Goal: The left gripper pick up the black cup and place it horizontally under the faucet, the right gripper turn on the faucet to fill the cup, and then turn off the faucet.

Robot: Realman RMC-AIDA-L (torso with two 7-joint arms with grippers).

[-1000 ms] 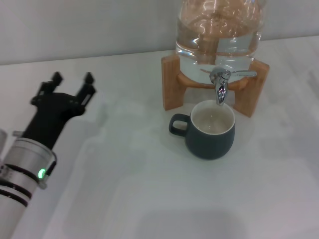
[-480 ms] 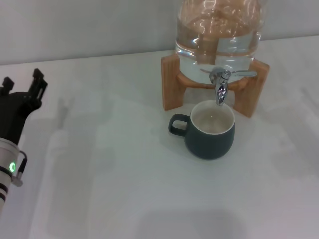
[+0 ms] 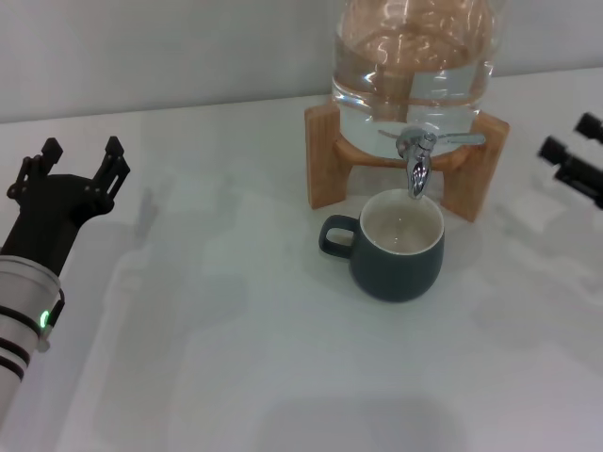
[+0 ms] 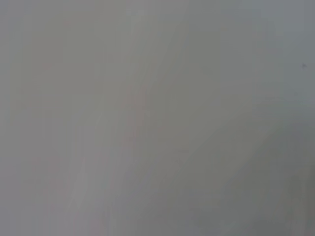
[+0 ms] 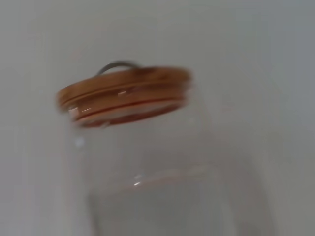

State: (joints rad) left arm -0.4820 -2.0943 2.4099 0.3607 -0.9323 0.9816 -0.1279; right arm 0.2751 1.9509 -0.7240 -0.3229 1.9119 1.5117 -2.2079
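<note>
White counter point(image 3: 236, 358) is seen carrying a water-filled glass jar point(image 3: 412, 56) on a wooden stand point(image 3: 325, 160), the black cup point(image 3: 396, 243) upright under the chrome faucet point(image 3: 415, 160), the left end effector point(image 3: 80, 155) spread far aside, the right end effector point(image 3: 575, 151) spread at the edge.

Ahead of me a big glass jar point(image 3: 412, 58) of clear water sits in a wooden stand point(image 3: 329, 160), far and right of centre on the white table point(image 3: 236, 358). Behind runs a plain pale wall point(image 3: 160, 47). My right wrist camera catches the jar's wooden lid point(image 5: 123, 96).
</note>
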